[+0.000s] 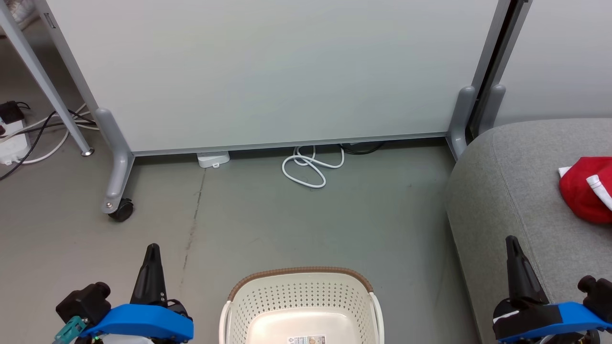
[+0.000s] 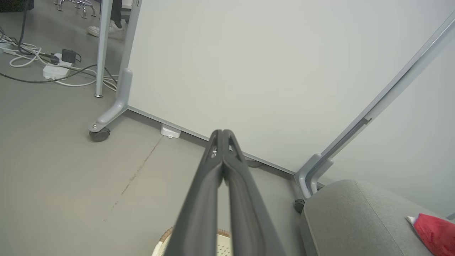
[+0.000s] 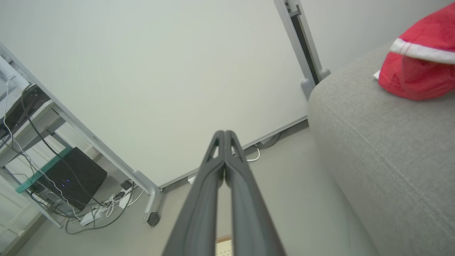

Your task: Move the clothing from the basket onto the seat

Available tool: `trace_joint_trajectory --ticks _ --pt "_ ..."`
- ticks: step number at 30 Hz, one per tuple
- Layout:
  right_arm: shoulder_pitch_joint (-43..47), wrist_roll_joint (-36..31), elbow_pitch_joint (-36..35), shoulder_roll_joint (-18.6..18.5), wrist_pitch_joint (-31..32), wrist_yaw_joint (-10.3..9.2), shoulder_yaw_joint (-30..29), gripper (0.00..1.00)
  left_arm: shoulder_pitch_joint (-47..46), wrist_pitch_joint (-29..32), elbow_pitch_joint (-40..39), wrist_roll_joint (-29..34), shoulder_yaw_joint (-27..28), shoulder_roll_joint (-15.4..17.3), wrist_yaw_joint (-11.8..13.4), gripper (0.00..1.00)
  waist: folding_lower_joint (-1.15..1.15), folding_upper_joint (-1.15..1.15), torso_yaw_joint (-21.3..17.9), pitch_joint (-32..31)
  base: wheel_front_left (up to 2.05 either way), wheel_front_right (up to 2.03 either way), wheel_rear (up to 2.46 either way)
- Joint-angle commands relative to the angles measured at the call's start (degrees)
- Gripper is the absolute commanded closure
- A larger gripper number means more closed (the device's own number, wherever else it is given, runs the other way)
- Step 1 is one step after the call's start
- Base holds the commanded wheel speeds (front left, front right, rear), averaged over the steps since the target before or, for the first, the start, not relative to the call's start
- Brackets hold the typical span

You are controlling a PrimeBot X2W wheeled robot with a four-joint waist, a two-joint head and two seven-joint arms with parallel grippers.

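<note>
Clothing (image 1: 587, 197) on the seat (image 1: 516, 200) is half cut off: one red heap. One basket (image 1: 300, 292). Left tool (image 1: 152, 248) and right tool (image 1: 511, 240) pinched tight.

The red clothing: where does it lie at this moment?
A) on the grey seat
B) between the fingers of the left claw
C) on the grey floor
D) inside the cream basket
A: the red clothing rests on top of the grey seat, and the visible part of the basket holds just a paper label.
</note>
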Motion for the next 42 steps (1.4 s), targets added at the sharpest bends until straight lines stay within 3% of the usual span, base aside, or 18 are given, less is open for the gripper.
trace_joint_trajectory --ticks 1,42 --pt "-1.92 2.37 -0.61 -0.16 0.40 0.00 -0.23 1.00 -1.95 0.44 -0.97 -2.23 0.59 0.00 -0.25 1.00 -0.01 0.00 -0.04 0.01 0.00 0.00 0.00" --pt "-4.17 31.74 0.87 -0.24 8.07 0.02 -1.05 1.00 -3.62 7.92 -1.45 -31.84 5.28 -1.01 -2.60 1.00 -0.01 0.00 -1.32 0.36 0.00 0.00 0.00"
